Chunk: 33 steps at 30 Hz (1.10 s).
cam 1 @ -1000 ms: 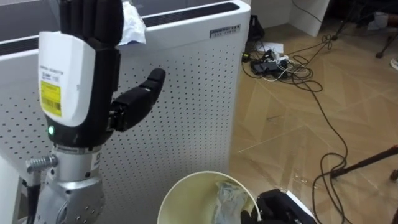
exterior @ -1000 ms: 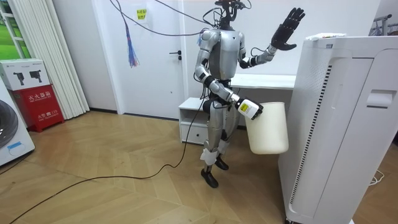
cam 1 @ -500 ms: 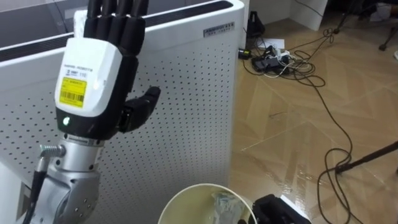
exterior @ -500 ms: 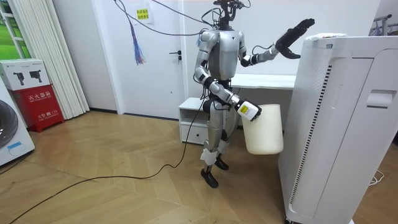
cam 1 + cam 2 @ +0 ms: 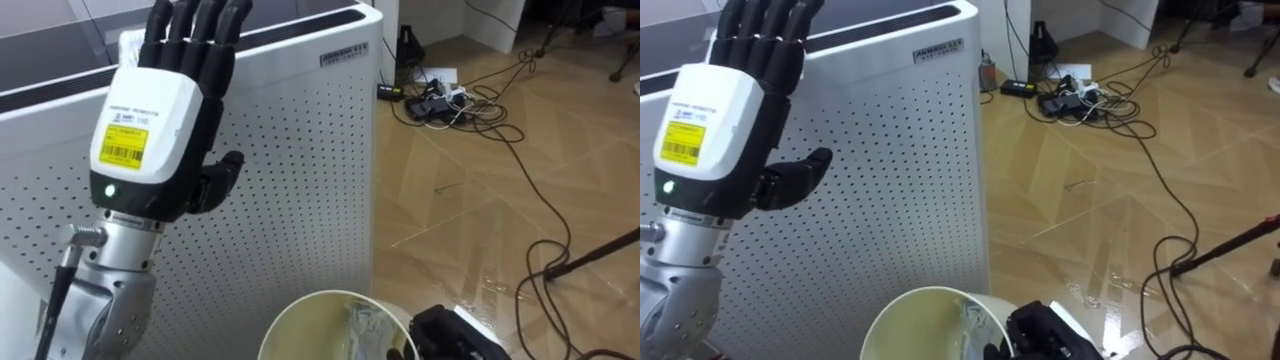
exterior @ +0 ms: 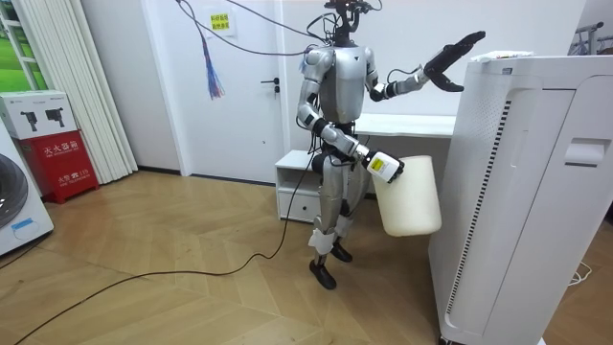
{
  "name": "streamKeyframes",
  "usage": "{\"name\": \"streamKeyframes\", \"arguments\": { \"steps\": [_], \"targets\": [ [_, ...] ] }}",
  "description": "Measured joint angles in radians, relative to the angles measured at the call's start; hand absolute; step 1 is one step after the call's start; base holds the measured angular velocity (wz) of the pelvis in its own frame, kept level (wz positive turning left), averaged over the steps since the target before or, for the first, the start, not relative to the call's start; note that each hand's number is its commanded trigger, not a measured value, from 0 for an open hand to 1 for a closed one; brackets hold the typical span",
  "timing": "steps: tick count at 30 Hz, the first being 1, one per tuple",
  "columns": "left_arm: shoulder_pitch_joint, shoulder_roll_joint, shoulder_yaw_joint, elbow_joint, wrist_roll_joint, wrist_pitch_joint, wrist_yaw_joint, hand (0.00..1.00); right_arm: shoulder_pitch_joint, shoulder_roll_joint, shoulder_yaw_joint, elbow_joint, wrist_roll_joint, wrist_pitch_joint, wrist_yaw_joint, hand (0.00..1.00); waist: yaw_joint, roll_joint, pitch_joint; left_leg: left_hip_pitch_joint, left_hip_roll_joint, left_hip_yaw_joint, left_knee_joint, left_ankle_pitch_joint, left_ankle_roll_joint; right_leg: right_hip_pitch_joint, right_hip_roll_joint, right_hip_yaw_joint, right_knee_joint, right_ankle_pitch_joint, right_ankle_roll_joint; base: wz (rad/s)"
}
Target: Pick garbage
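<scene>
The left hand (image 5: pixel 150 130) is raised with its back to the head camera, and its fingers (image 5: pixel 200 30) are straight, spread a little and holding nothing, the thumb sticking out to the right below them. The fingers reach up over the top edge of a tall white purifier (image 5: pixel 290 150), whose perforated side panel lies behind and below the hand. A scrap of crumpled white paper (image 5: pixel 130 45), the garbage, lies on top of the purifier and peeps out just left of the fingers, partly hidden by the hand; whether the fingers touch it cannot be told. In the room view the same hand hangs open at the top corner of the purifier, with the paper a little beyond the fingertips. Well below these fingers and to their right, a round cream bin (image 5: pixel 300 315) is held up close against the purifier's side, with a crumpled clear wrapper (image 5: pixel 365 322) inside it. The right hand (image 5: pixel 455 338) grips the bin at the right of its rim, its dark fingers hooked over the edge. Farther right of the fingers is a wooden floor (image 5: pixel 480 200), where a tangle of dark cables (image 5: pixel 450 100) lies. The robot stands upright beside the purifier, with a white desk (image 6: pixel 412 125) behind it.
</scene>
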Motion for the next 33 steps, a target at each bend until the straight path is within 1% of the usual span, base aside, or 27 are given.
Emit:
{"name": "streamKeyframes", "arguments": {
  "steps": [6,8,10,13,15,22,28,31,33],
  "targets": [
    [0.000,0.001,0.009,0.000,0.001,-0.004,0.005,0.00,0.000,0.001,0.000,0.000,-0.001,0.000,-0.021,1.00,0.003,-0.004,0.0028,0.000,0.000,0.000,-0.002,0.000,0.000,0.000,0.000,-0.003,-0.001,0.000,0.000,0.00],
    [0.000,0.003,0.012,0.000,0.002,-0.009,0.005,0.00,0.000,0.002,0.000,0.000,-0.001,0.000,-0.028,1.00,0.003,-0.007,0.0051,0.000,0.000,0.000,-0.003,0.000,0.000,0.000,0.000,-0.003,-0.002,0.000,0.000,0.00],
    [0.000,0.012,0.013,0.000,0.002,-0.009,0.006,0.00,0.000,0.004,0.000,0.000,-0.001,0.000,-0.033,1.00,0.004,-0.012,0.0085,0.000,0.001,0.001,-0.004,0.000,0.000,0.000,0.000,-0.003,-0.002,0.000,0.000,0.00],
    [0.000,0.030,0.013,0.000,0.002,-0.009,0.010,0.00,0.000,0.004,0.001,0.000,-0.001,0.000,-0.032,1.00,0.006,-0.016,0.0107,-0.001,0.001,0.001,-0.004,0.000,0.000,-0.002,0.001,-0.002,-0.003,0.000,0.000,0.00],
    [-0.001,0.039,0.018,-0.001,0.021,-0.009,0.024,0.00,0.003,0.004,0.002,0.000,-0.002,0.000,-0.032,1.00,0.009,-0.016,0.0107,-0.002,0.000,0.003,-0.004,0.000,0.000,-0.004,0.001,-0.002,-0.003,0.000,0.000,0.00],
    [-0.008,0.039,0.050,-0.014,0.040,-0.008,0.069,0.00,0.012,0.001,0.002,0.000,-0.002,0.000,-0.031,1.00,0.011,-0.011,0.0075,-0.008,0.000,0.003,-0.004,0.000,0.000,-0.013,0.001,-0.002,-0.004,0.000,0.000,0.00],
    [-0.009,0.039,0.051,-0.018,0.038,-0.008,0.092,0.00,0.012,0.001,0.015,0.000,-0.002,0.001,-0.054,1.00,0.014,-0.011,0.0072,-0.008,0.001,0.014,-0.005,0.000,0.000,-0.011,0.001,0.006,-0.003,0.000,0.000,-0.02],
    [-0.009,0.039,0.055,-0.018,0.038,-0.008,0.092,0.00,0.012,0.001,0.017,0.001,-0.002,0.002,-0.055,1.00,0.022,-0.011,0.0070,-0.008,0.001,0.025,-0.005,0.000,0.000,-0.011,0.000,0.007,-0.003,0.000,0.000,0.00],
    [-0.009,0.039,0.056,-0.016,0.038,-0.004,0.091,0.00,0.012,0.002,0.017,0.001,-0.002,0.011,-0.054,1.00,0.025,-0.012,0.0068,-0.007,0.001,0.025,-0.005,0.000,0.000,-0.011,0.000,0.009,-0.003,0.000,0.000,0.00]
  ]
}}
